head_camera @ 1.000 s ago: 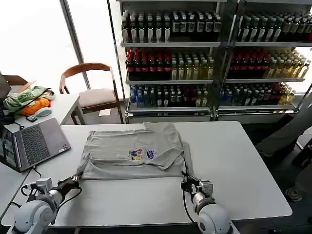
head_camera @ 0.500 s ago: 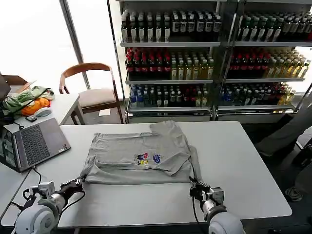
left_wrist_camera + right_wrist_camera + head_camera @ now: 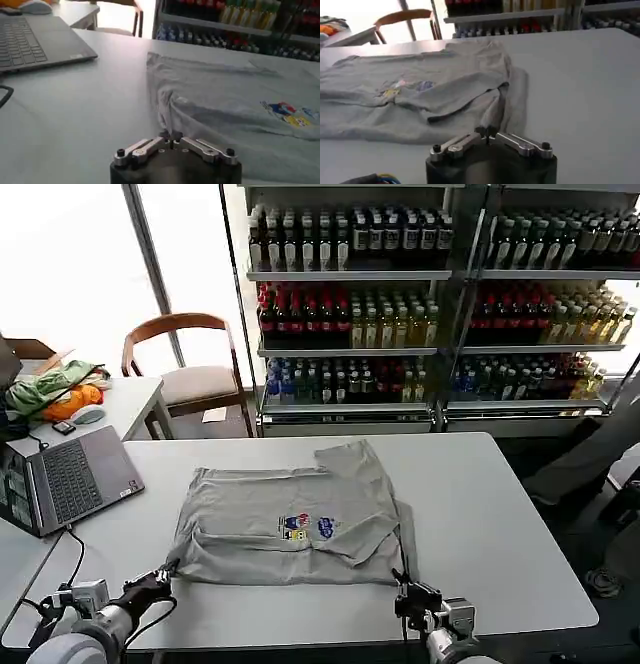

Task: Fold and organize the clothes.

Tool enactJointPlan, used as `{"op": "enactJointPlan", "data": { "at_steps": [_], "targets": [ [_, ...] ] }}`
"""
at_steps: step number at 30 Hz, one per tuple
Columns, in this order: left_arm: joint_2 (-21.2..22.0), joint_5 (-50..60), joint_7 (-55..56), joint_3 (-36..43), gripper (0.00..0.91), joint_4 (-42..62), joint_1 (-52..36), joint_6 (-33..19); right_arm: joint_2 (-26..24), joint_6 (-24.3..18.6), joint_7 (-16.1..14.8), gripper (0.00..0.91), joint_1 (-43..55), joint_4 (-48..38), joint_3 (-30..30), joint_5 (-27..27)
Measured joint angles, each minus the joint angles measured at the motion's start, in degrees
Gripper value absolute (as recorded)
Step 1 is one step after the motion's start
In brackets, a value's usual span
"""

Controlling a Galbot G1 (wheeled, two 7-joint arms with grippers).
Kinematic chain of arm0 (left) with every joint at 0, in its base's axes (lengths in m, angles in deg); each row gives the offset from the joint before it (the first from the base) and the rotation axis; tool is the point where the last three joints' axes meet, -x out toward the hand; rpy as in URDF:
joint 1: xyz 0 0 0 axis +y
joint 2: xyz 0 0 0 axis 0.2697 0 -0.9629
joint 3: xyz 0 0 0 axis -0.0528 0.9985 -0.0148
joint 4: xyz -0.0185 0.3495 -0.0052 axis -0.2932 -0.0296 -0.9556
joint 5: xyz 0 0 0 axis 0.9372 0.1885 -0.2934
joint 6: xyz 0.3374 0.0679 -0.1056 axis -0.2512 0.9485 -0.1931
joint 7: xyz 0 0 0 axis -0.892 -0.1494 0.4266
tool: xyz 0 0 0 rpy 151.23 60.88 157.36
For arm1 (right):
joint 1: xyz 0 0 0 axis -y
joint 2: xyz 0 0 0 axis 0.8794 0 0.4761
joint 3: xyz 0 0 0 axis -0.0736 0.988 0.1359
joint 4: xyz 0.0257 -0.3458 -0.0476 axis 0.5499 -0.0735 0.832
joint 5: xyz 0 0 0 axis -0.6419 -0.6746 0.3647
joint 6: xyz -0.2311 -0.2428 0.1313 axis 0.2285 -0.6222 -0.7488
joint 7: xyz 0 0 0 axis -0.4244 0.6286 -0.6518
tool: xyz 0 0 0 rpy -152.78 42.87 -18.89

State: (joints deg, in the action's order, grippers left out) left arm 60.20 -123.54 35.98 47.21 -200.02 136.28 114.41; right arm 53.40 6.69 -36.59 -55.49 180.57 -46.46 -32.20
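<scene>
In the head view, both grippers had drawn the grey shirt toward the table's near edge over the last second, the left gripper and right gripper each at a near corner. A laptop lay well aside.

In the left wrist view, the fingers were clenched on the hem.

In the right wrist view, its fingers likewise pinched cloth; the dragging looked nearly done.
</scene>
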Motion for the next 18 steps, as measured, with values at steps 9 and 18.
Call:
{"op": "enactJointPlan", "data": {
  "at_steps": [9,18],
  "targets": [
    [3.2,1.1,0.3,-3.9,0.0,-4.6,6.5,0.2,-2.0,0.0,-0.8,0.0,-4.7,3.1,-0.7,-1.0],
    [6.3,2.3,0.2,-5.3,0.0,-7.3,11.6,0.3,-2.9,0.0,-1.5,0.0,-7.6,4.9,-0.9,-2.1]
  ]
}}
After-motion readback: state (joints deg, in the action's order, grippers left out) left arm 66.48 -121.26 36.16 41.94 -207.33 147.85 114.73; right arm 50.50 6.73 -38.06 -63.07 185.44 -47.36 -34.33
